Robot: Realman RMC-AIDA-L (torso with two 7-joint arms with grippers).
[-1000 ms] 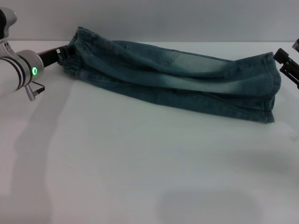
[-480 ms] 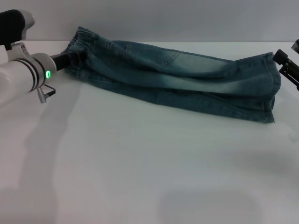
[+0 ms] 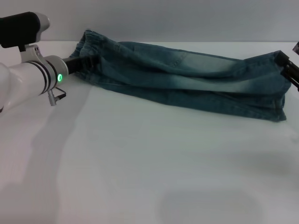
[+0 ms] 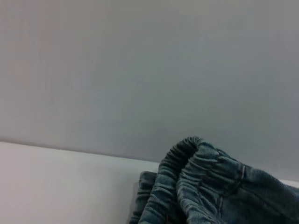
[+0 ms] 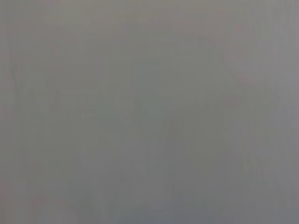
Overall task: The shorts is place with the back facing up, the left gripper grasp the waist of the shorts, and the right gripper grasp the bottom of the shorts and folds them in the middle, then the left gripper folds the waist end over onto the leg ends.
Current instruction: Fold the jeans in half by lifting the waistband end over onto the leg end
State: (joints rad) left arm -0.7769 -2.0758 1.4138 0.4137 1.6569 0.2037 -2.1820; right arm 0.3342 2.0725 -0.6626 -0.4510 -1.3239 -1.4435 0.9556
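Since a second ago, the left gripper (image 3: 84,62) has travelled rightward along the far side of the table, pushing the waist (image 3: 89,49) along, and the whole garment has slid a little to the right. Nearest the camera lies the bare white table (image 3: 140,177). Beyond it, the shorts (image 3: 187,79) stretch in a long, narrow, lengthwise-folded band across the far half of the tabletop, waist at the robot's left, leg ends (image 3: 279,88) at its right. The left arm's silver-white cylinder with black rings and a glowing green light (image 3: 60,77) reaches in from the left; its black claw is sunk into the gathered elastic band, fingers parted, pushing the waist, which sits bunched and slightly raised off the table. In the left wrist view the puckered waistband (image 4: 196,182) stands up in a doubled ridge against a plain grey wall. At the far right edge, the right gripper (image 3: 290,70) shows only as black prongs just beside the leg ends; whether its fingers are spread or pressed together cannot be told. The right wrist view shows only featureless grey.
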